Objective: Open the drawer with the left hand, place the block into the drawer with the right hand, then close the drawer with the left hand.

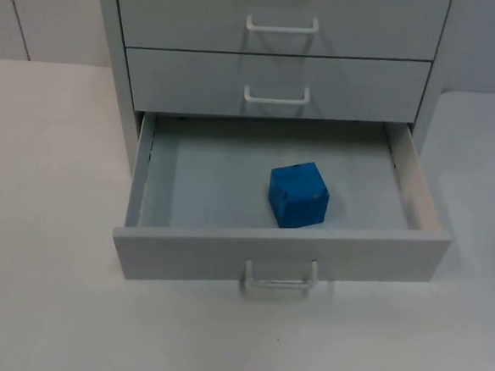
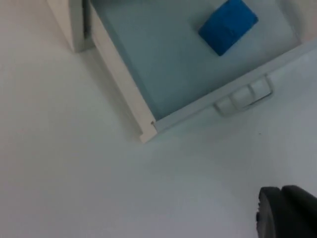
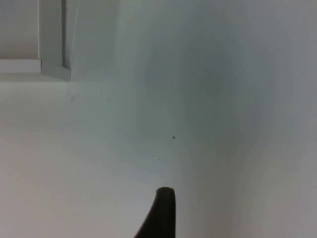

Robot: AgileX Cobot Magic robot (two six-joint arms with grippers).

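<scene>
The left gripper [image 2: 287, 213] hangs above bare white table [image 2: 74, 173] near the open bottom drawer [image 1: 281, 254]; the right gripper [image 3: 161, 213] waits over the table. The left grip is almost shut, the right partly open. The blue cube block [image 1: 299, 194] sits inside the drawer, turned slightly askew, near its front panel.

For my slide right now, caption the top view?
Blue block resting inside the open bottom drawer of a grey cabinet.

We see the pulled-out drawer [image 1: 281, 254] jutting across the frame's centre, its handle [image 1: 280, 275] at the front. Bare table [image 1: 49, 223] lies left, right and below it; the blue block [image 1: 298, 194] occupies its floor right of centre.
</scene>
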